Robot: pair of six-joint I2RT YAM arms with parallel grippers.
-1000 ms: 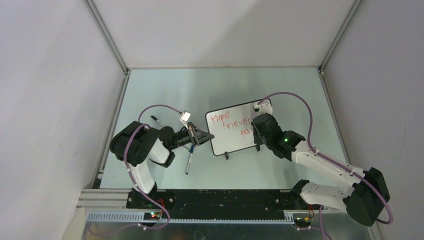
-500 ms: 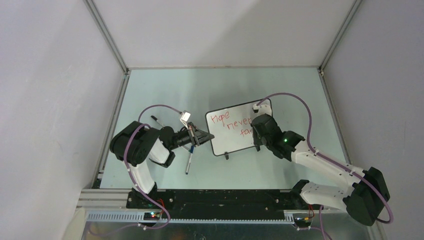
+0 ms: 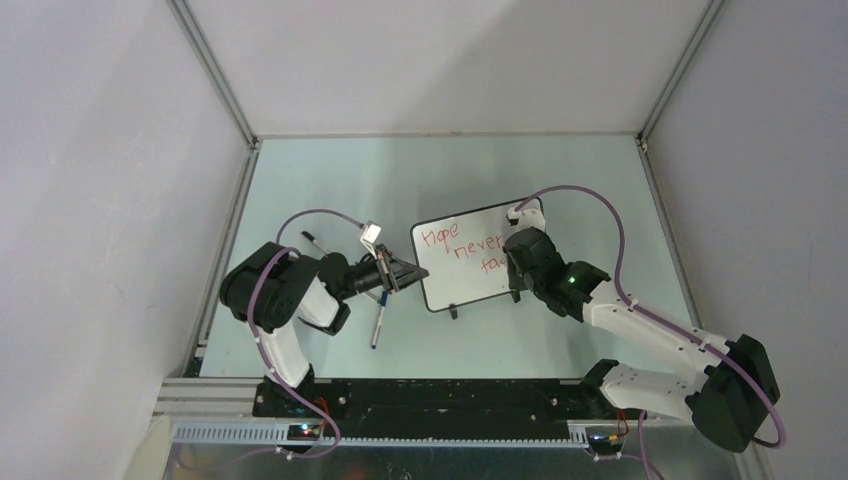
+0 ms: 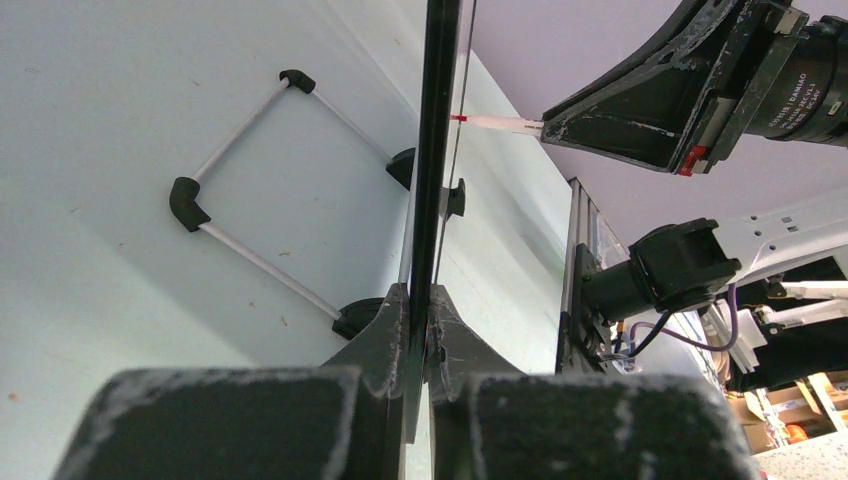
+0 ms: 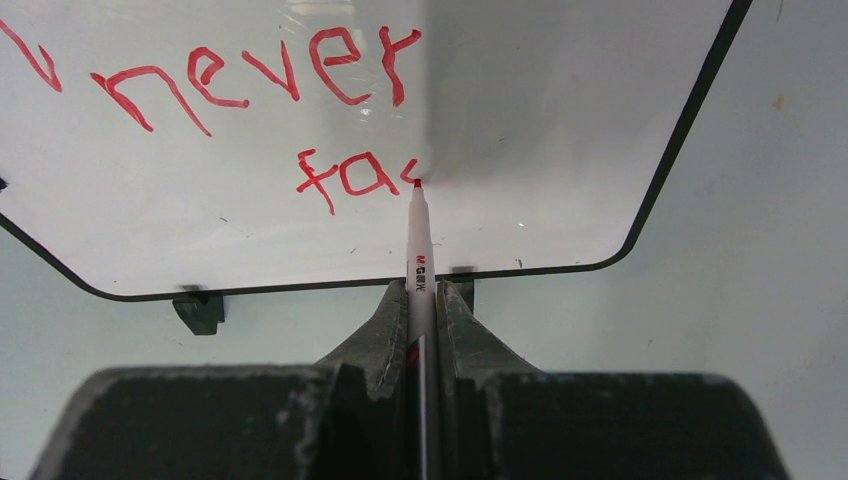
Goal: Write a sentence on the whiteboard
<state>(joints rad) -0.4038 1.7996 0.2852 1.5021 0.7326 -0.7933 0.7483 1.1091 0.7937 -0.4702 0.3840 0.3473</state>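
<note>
The whiteboard [image 3: 470, 262] stands tilted on its black feet in the middle of the table. Red words "Hope never fa" [image 3: 462, 248] run across it in stepped lines. In the right wrist view the writing [image 5: 250, 85] reads "never" above "fa" and the start of another letter. My right gripper [image 5: 421, 300] is shut on a red marker [image 5: 418, 240] whose tip touches the board [image 5: 560, 120] just right of "fa". My left gripper [image 4: 420, 320] is shut on the board's left edge [image 4: 436, 150], seen edge-on. The marker tip [image 4: 490, 121] shows there too.
Two pens [image 3: 377, 325] lie on the table [image 3: 330, 170] beside the left gripper [image 3: 405, 272], one [image 3: 313, 241] further back. A white wire stand with black corners [image 4: 250, 180] shows behind the board. Grey walls enclose the table on three sides.
The right gripper's marker has added strokes to the third line, which grew from "fa" toward a further letter. The left arm and the board have not moved.
</note>
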